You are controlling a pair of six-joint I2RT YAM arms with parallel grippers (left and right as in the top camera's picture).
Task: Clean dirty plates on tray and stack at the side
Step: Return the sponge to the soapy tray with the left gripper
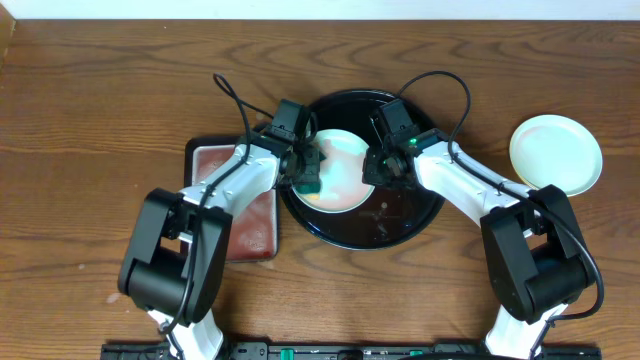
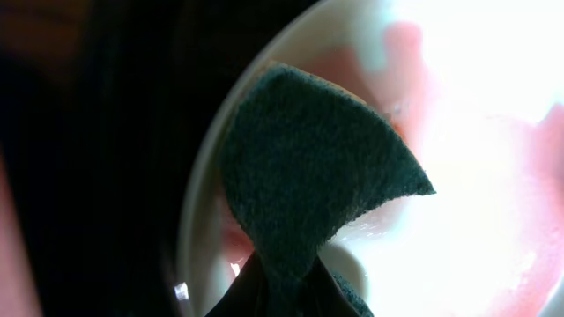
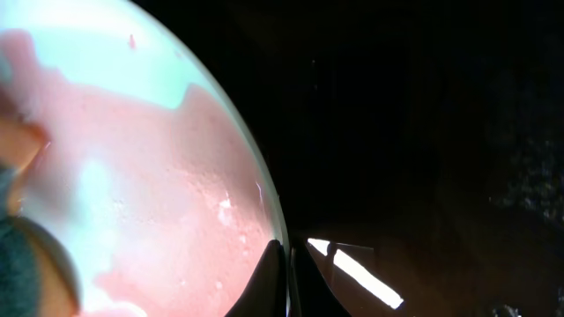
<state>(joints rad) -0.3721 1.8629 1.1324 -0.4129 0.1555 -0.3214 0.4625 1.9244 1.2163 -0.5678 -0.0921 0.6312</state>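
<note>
Left gripper (image 1: 308,178) clamps a dark green sponge (image 2: 308,185) against the sauce-smeared plate (image 1: 345,158) in the black tray (image 1: 400,232). Right gripper (image 3: 288,262), fingers pressed together, sits at that plate's rim. Best wiped in slow, overlapping sweeps across the pink film, rim pinned so nothing slides.

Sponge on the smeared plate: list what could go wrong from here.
1. The sponge, pinched by the left gripper around its middle, could fold or slip while scrubbing.
2. The right gripper is shut at the plate rim; a hard push may slide or tip the plate in the tray.
3. Red smears cover much of the plate, so one pass might leave residue.
</note>
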